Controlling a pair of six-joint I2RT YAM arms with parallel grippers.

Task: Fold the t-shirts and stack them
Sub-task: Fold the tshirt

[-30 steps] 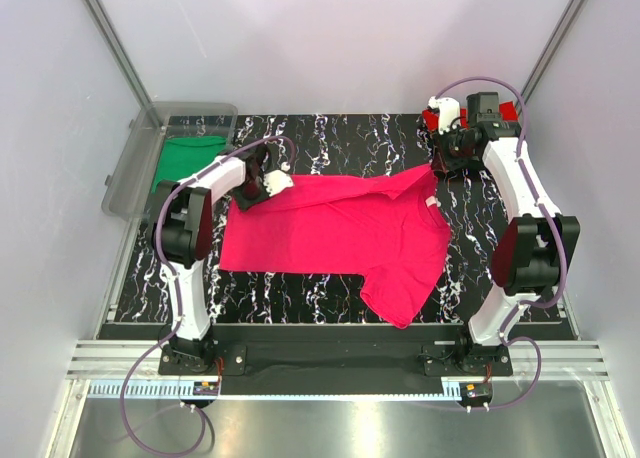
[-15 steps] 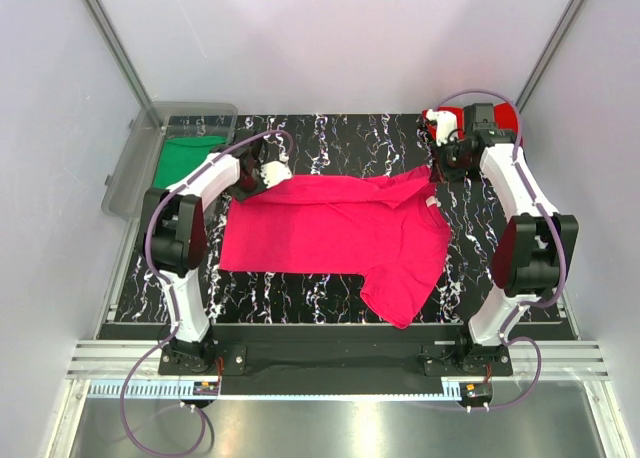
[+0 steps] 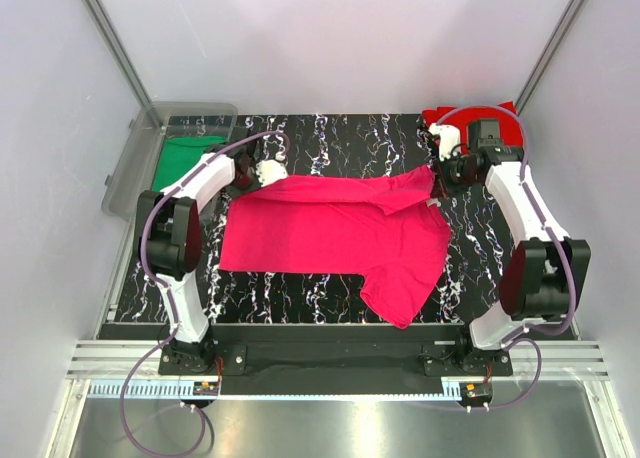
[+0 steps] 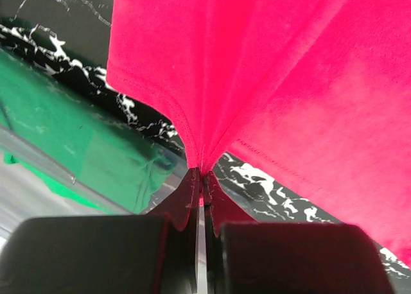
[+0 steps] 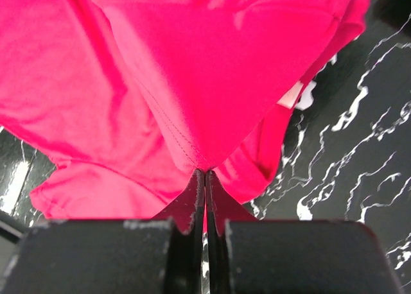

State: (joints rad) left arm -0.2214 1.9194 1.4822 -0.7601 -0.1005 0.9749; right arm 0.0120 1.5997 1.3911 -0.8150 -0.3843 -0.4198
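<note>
Left claw (image 4: 201,178) is pinched tight on a hemmed edge of the magenta-pink t-shirt (image 3: 330,233), and the cloth gathers into folds at its tips. The right claw (image 5: 205,174) is clamped the same way on a seamed edge of that shirt. The wrist views show these pinches; from above the cloth also runs to the fingertips. The overhead view alone shows the whole shirt spread over the black marbled counter (image 3: 330,138), held at the two ends of its far edge, one sleeve pointing toward the near edge. The left wrist camera catches the green t-shirt (image 4: 77,140) inside the clear plastic bin (image 3: 125,173). Overhead, a red t-shirt (image 3: 505,120) lies at the far right corner. A white neck label (image 5: 292,95) shows, with no writing legible
</note>
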